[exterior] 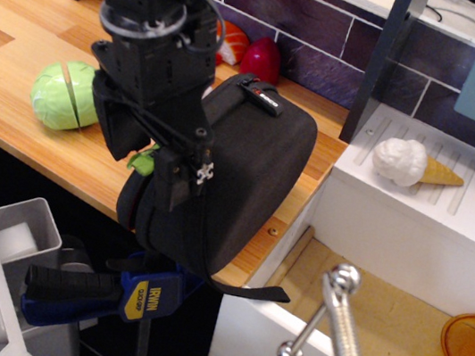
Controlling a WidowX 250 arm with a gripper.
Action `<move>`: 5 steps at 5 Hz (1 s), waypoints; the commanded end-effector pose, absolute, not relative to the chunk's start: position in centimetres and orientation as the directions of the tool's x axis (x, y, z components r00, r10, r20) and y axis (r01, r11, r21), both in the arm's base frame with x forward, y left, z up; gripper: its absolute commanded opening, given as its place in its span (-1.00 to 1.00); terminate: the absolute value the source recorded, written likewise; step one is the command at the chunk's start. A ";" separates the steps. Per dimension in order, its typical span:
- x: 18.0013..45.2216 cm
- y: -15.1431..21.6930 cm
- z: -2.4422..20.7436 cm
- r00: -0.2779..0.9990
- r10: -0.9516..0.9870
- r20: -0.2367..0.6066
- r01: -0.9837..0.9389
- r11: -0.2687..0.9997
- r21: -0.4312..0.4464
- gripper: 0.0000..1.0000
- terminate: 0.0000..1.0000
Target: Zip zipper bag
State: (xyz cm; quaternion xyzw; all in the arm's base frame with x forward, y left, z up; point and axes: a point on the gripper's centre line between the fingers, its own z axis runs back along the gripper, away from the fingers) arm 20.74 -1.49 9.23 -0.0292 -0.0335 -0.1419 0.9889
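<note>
Observation.image shows the wooden counter (21, 62) filling the upper left of the frame, with the zipper bag (242, 174) standing on edge at the counter's front lip, centre of the frame. A blue bar clamp (124, 294) sits directly below it at lower left; judging by that position, it pins the bag to the counter so the case does not slide while the zipper is pulled, though the contact point is hidden.

The robot arm (148, 28) descends from the top left and covers the bag's left edge. The gripper (186, 170) sits against the zipper seam, which places it on the line the slider must travel. A green bit, seemingly part of a toy food behind, shows between the gripper's fingers. Whether the jaws are clenched on the slider cannot be told; the fingertips are too dark and too small to resolve.

The bag is a large black rounded fabric case with a matte textured face. A black strap (242, 289) trails from its lower edge toward the right. A small label (262, 97) with a red mark sits on its top edge. How much of the seam is closed cannot be judged, since the arm hides it.

Toy foods lie behind on the counter, including a green cabbage (63, 94) at left.
</note>
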 end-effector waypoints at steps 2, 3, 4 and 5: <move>21.1 -1.0 10.4 0.963 -0.249 0.100 0.256 0.964 -0.066 -1.00 -1.00; 20.4 -0.6 10.3 0.963 -0.253 0.092 0.260 0.964 -0.065 -1.00 -1.00; 19.6 0.0 9.0 0.963 -0.262 0.067 0.265 0.963 -0.041 -1.00 -1.00; 18.0 1.3 6.4 0.962 -0.269 0.034 0.269 0.963 0.015 -1.00 -1.00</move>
